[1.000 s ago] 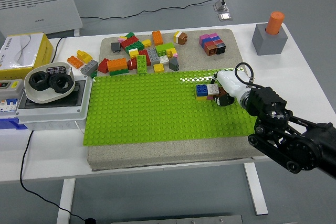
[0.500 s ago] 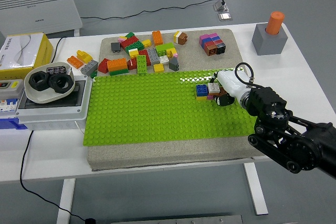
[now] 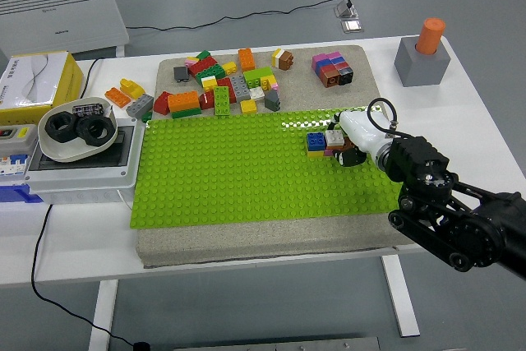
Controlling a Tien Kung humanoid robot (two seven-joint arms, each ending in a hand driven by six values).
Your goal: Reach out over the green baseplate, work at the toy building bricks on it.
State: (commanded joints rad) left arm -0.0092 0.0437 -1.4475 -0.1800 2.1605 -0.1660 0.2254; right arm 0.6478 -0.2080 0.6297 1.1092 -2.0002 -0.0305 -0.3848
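Observation:
The green baseplate (image 3: 230, 170) lies on a beige mat in the middle of the table. On its right part stands a small brick cluster (image 3: 316, 143): a blue brick on a yellow one, with a white and brown brick beside it. My right hand (image 3: 346, 149), white-backed with dark fingers, comes in from the lower right. It is curled against the cluster's right side, open beside the white and brown brick. The fingertips are partly hidden behind the bricks.
Several loose bricks (image 3: 222, 84) lie on the mat behind the plate, with a stacked multicolour block (image 3: 333, 69) to their right. A grey block with an orange cylinder (image 3: 423, 53) stands at the far right. At the left a white bowl with black tape rolls rests on a grey box.
The white and brown brick at my right hand has tilted slightly against the cluster. The arm has barely moved.

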